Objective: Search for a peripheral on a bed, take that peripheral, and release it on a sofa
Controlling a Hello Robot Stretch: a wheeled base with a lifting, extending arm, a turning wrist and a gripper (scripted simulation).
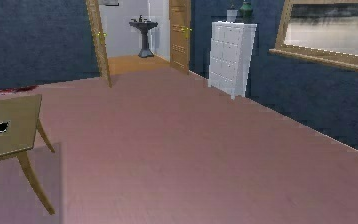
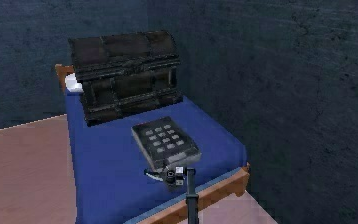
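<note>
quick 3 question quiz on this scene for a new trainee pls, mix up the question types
1. True or false: in the arm side view the dark chest stands on the bed, farther up the picture than the keypad-like device.
2. Multiple choice: what stands beyond the open doorway in the forward view? A) a pedestal sink B) a sofa C) a fridge
3. Fill in: the white dresser stands against a dark ____ wall.

Key: 1 true; 2 A; 3 blue
</note>
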